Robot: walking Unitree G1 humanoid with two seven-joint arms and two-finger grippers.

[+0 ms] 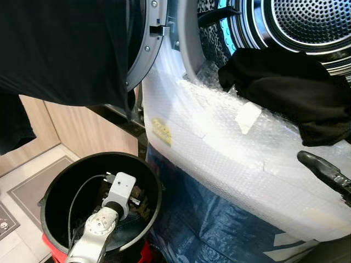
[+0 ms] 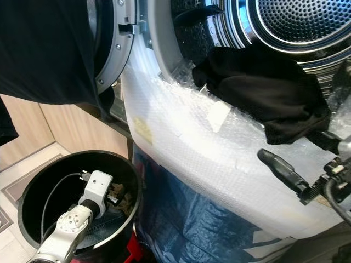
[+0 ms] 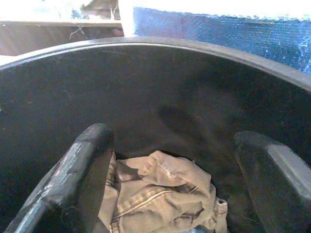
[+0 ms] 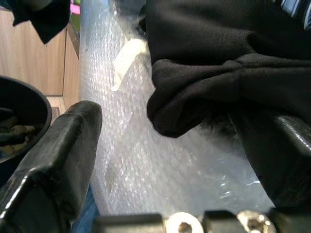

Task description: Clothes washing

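Loading the washer (image 1: 230,181), roughly halfway by the look of it. Got one black garment (image 1: 285,93) draped over the lip of the open drum (image 1: 307,24), half in and half hanging out over the bubble wrap (image 1: 219,137) taped across the front. Not properly inside yet, so probably needs a shove further in.

Reaching down with the left gripper (image 3: 170,160) into the black bucket (image 1: 55,186) on the floor at near left, fingers (image 3: 77,165) spread wide apart and gripping nothing. Hovering just above a crumpled tan denim piece (image 3: 160,194) at the bottom, which looks like the next thing to grab. Maybe a bit of blue fabric under it too, hard to say for sure.

Moving at the right with the right gripper (image 4: 170,141), fingers also apart and empty, just beside the hanging edge of the black garment, against the bubble wrap. Can't tell whether one finger is actually touching the cloth.

Also hanging at far left in front of the open door (image 1: 143,49): another dark cloth (image 1: 60,49).

So, left to do as a guess: emptying the bucket, pushing everything into the drum, shutting the door.
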